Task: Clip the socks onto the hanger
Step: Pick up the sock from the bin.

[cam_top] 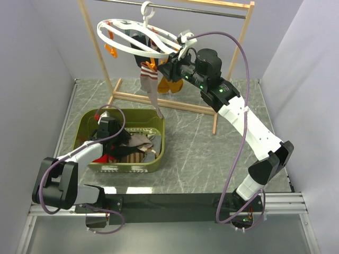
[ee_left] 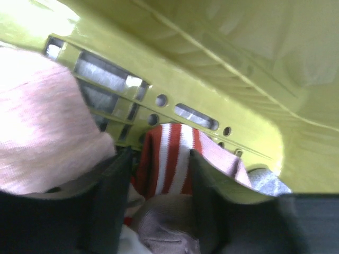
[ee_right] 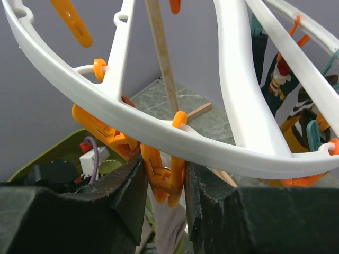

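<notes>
The white oval hanger (cam_top: 123, 27) hangs tilted from the wooden rack's rod, its ring (ee_right: 159, 127) close in the right wrist view. My right gripper (cam_top: 174, 66) (ee_right: 164, 169) is shut on an orange clip (ee_right: 168, 180) under the ring. One taupe sock (cam_top: 151, 90) with a striped cuff hangs from the hanger, pale cloth (ee_right: 172, 230) showing below that clip. In the green basket, my left gripper (cam_top: 109, 132) (ee_left: 159, 161) is closing on the other taupe sock (ee_left: 169, 222), its red and white cuff (ee_left: 169, 156) standing between the fingers.
The green basket (cam_top: 130, 112) (ee_left: 238, 63) holds several more garments, among them pink cloth (ee_left: 42, 121). The wooden rack frame (cam_top: 100, 50) stands at the back. Mustard-orange socks (cam_top: 170, 85) and a dark patterned sock (ee_right: 275, 79) hang on the hanger too. Grey walls close in both sides.
</notes>
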